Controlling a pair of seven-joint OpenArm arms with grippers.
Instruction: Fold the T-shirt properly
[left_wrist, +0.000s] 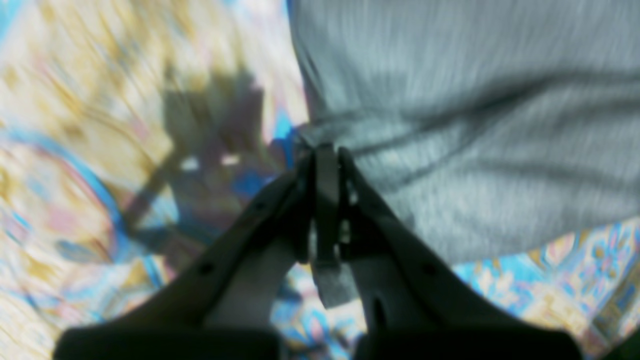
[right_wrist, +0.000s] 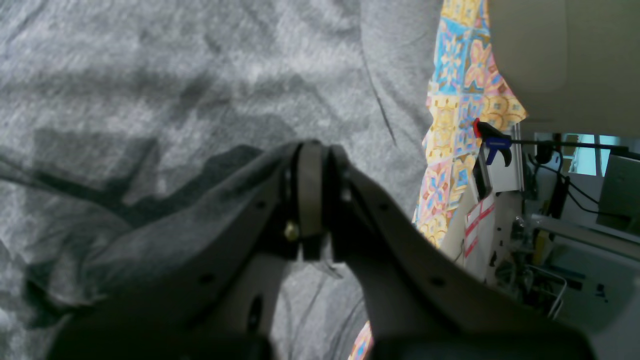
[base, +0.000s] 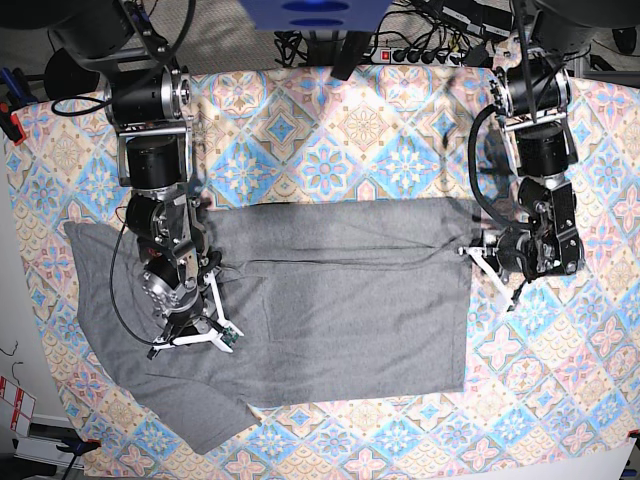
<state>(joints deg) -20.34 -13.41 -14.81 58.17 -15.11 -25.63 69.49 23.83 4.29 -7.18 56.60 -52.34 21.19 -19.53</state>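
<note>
Left gripper (left_wrist: 327, 150) pinches T-shirt (base: 340, 300) edge; right gripper (right_wrist: 312, 147) clamped above it; I judge 1 fold begun.

The T-shirt (base: 330, 300) lies spread on the tablecloth (base: 330, 130), which reaches out past it on every side. The left gripper (base: 468, 252) sits at the T-shirt's right edge (as the base view shows it), touching the cloth there. The right gripper (base: 165, 345) rests over the T-shirt's left part. A clamp (right_wrist: 492, 142) stands beyond the tablecloth's edge.
</note>
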